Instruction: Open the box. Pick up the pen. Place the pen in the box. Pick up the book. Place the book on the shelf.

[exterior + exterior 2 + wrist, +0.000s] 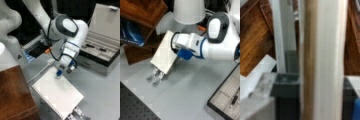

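Note:
The white spiral-bound book (60, 95) leans tilted on a silver stand, seen in both front views (165, 53). My gripper (63, 72) is at the book's upper edge (180, 57). In the wrist view the book's edge (323, 60) runs straight up between the dark pads (286, 85), which press on both its faces. The box (100, 53) stands open with its lid raised. A thin dark pen (90, 45) lies in the box's beige inside (233, 100). The reddish-brown shelf (15, 95) is right beside the book (142, 11).
The silver slatted stand (78, 113) sticks out below the book (155, 76). A dark recessed tray with a blue edge (37, 51) lies behind the arm. The arm's white base (188, 10) stands near the shelf. Grey tabletop (187, 95) stretches between book and box.

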### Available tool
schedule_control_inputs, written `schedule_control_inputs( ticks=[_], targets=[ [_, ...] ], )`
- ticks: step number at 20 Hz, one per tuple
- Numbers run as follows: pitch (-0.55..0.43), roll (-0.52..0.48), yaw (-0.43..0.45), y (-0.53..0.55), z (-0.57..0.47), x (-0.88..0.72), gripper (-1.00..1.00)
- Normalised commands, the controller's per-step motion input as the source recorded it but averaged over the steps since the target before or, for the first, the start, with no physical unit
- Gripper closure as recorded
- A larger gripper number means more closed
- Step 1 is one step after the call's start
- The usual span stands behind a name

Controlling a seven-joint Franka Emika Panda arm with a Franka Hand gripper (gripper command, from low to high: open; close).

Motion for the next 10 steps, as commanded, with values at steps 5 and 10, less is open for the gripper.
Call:
schedule_control_inputs(
  ticks=[5, 10],
  targets=[
    [0.049, -0.134, 0.047, 0.03, 0.31, 0.09, 1.0],
    [0.076, -0.101, 0.011, 0.07, 0.28, 0.24, 1.0]
  ],
)
